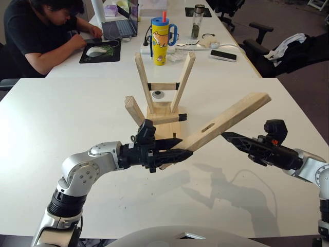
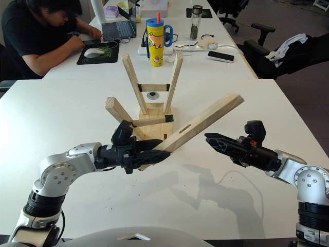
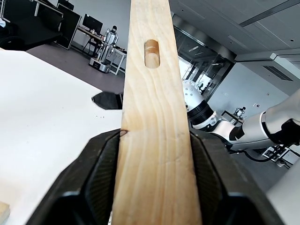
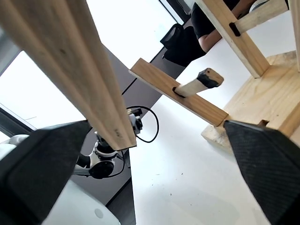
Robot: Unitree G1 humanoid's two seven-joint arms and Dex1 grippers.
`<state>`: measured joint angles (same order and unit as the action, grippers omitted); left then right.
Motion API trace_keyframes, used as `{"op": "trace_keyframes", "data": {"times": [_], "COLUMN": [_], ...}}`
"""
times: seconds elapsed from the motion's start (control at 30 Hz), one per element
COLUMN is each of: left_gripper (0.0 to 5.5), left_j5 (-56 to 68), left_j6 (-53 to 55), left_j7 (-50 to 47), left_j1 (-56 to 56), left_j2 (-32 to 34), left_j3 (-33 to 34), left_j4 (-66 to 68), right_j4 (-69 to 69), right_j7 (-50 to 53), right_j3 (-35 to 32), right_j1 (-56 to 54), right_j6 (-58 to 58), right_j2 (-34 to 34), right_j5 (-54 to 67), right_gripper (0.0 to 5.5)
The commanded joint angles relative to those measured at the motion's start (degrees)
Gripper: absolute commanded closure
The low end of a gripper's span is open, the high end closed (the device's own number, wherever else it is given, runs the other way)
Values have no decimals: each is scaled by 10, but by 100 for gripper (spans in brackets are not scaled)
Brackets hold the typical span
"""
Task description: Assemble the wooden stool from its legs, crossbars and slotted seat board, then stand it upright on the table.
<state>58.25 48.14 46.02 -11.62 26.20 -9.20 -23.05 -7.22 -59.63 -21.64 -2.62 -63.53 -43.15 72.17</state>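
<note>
My left gripper is shut on the lower end of a long wooden leg, which rises slanting up to the right above the white table. The leg's slot faces the left wrist camera. Behind it, the seat board lies flat with two legs standing up from it, joined by a crossbar. A third leg stands up at its left, with another crossbar sticking out of it. My right gripper hovers open just right of the held leg, below its middle, pointing left.
A small ring-shaped part lies behind the seat board. On the desk beyond stand a yellow cup, a phone and a bottle. A person works at a laptop at the far left. An office chair is far right.
</note>
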Motion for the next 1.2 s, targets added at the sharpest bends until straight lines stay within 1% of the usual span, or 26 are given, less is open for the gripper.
{"op": "trace_keyframes", "data": {"times": [0.03,0.3,0.33,0.53,0.6,0.67,0.7,0.77,0.8,0.93,1.0,1.2], "left_gripper": [346,346,346,346,346,346,346,346,346,346,346,346], "left_j5": [-9,-13,-13,2,8,9,12,12,10,12,13,-18], "left_j6": [3,27,33,65,74,78,80,83,84,89,90,68], "left_j7": [32,60,62,71,70,70,67,67,67,69,69,66], "left_j1": [7,12,13,11,8,7,7,7,8,10,11,18], "left_j2": [12,21,23,32,30,31,30,30,30,30,30,27], "left_j3": [-1,-11,-12,-5,0,2,5,7,7,9,10,0], "left_j4": [16,17,18,14,15,13,15,16,16,15,14,14], "right_j4": [-1,6,5,-3,-8,-6,-6,-8,-7,-6,-4,0], "right_j7": [23,20,18,-7,-17,-18,-21,-31,-34,-42,-46,-55], "right_j3": [-14,-2,-1,11,17,19,21,24,25,27,28,32], "right_j1": [-19,-37,-39,-36,-31,-34,-34,-30,-30,-30,-32,-31], "right_j6": [-20,-25,-28,-40,-38,-37,-37,-34,-34,-34,-33,-24], "right_j2": [4,4,4,-8,-12,-12,-14,-17,-18,-17,-18,-20], "right_j5": [34,46,49,47,35,34,33,25,23,15,11,-6], "right_gripper": [10,10,38,127,168,193,216,242,265,327,341,341]}}
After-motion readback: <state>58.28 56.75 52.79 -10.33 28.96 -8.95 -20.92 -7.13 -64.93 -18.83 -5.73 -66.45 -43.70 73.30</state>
